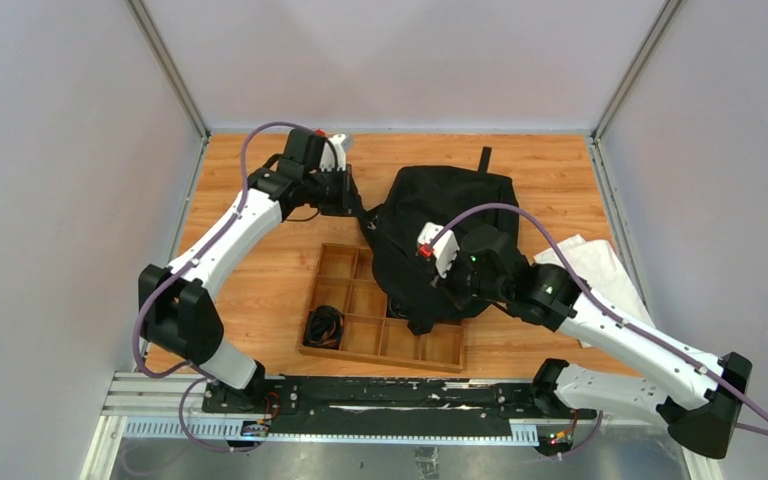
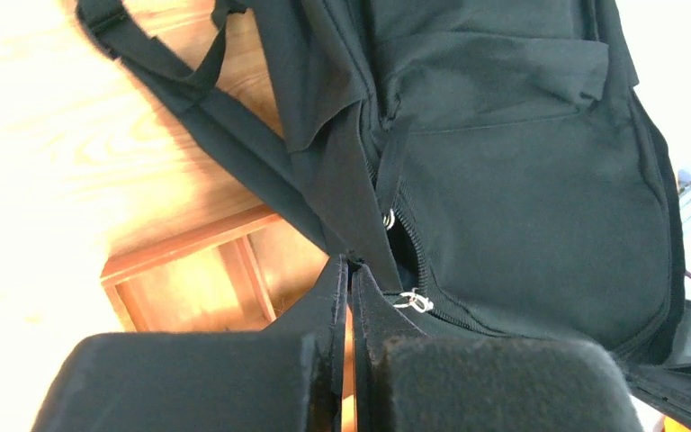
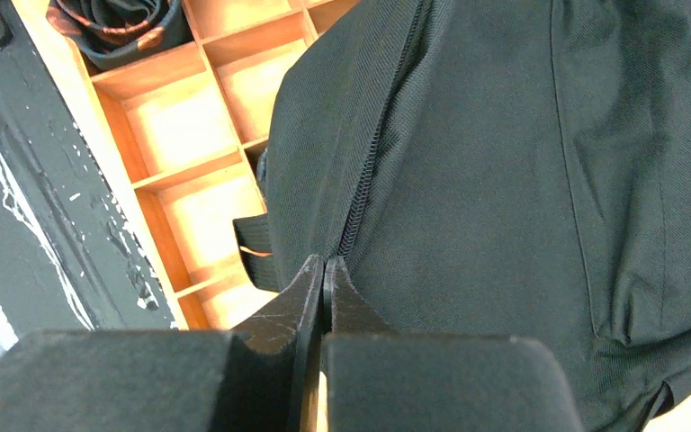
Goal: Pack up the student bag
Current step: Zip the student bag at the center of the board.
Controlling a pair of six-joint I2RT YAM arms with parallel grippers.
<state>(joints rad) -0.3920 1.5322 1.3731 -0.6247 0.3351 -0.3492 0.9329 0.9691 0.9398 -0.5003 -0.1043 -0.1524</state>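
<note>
Student bag [image 1: 450, 205]: one, raised off the table between both pincers, near edge over wooden tray [image 1: 345, 262]. Left arm bent at elbow, extended far, wrist turned inward. Left pincer [image 2: 349, 266] closed, pinching bag fabric beside zipper. Right arm extended leftward over bag. Right pincer [image 3: 324, 265] closed, tips at zipper seam, hold unclear. One tray; one dark coil [image 1: 324, 326] inside, left of right pincer.

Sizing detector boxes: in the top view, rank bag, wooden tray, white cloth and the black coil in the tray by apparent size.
1. bag
2. tray, partly under the bag
3. cloth, partly behind the right arm, so unsure versus tray
4. coil
</note>
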